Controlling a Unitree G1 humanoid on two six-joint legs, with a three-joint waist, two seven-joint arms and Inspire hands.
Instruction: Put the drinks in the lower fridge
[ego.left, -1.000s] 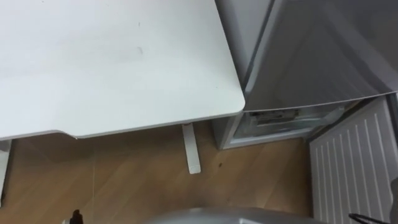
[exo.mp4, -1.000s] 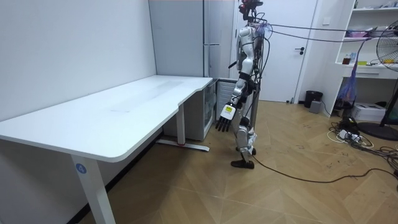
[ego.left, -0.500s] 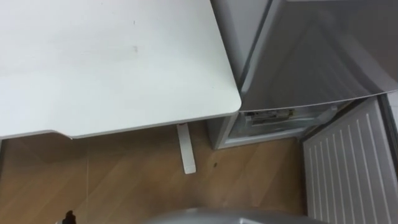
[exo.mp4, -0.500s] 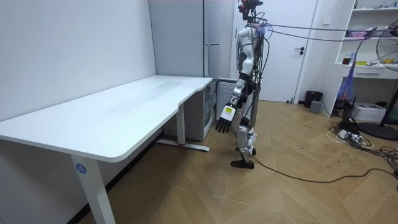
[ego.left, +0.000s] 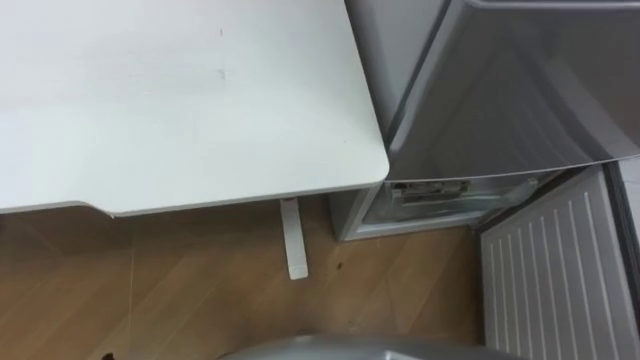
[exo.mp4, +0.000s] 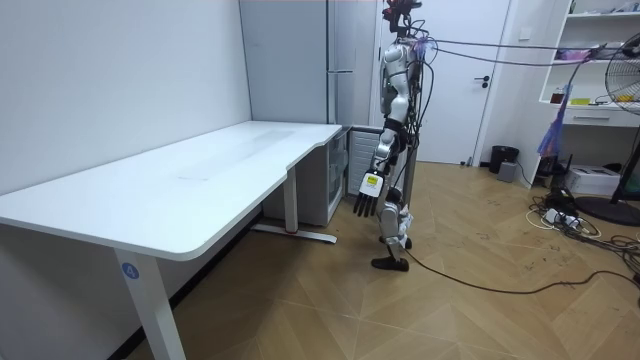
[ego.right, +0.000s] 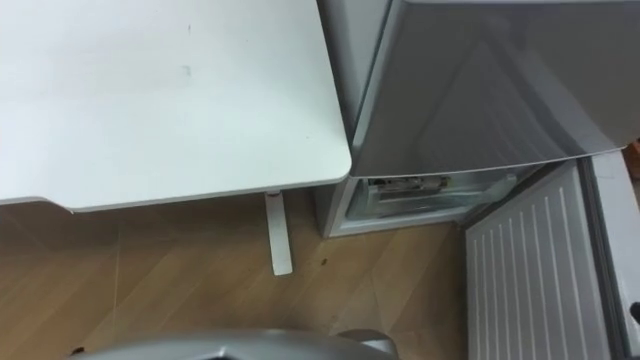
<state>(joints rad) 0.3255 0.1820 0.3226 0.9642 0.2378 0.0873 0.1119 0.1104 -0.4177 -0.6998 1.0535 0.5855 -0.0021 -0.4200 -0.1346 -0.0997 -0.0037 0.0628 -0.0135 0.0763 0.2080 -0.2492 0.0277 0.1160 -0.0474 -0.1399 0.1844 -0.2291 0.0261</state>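
White desk (ego.left: 180, 100): occupies the eye views' left, with one leg's foot (ego.left: 293, 240) on the wood floor (ego.left: 200, 290).

Grey fridge (ego.left: 500, 90): stands upright, long axis vertical, just beside the desk's end.

Lower door (ego.left: 550, 270): swung open toward the robot, ribbed white inner face showing.

Lower compartment (ego.left: 430, 200): open at floor level; its contents are too small to identify.

Left hand (exo.mp4: 365, 196): hangs beside the open door, fingers straight, holding nothing.

Since the earlier frame the head camera has shifted slightly; the fridge and desk are unmoved.
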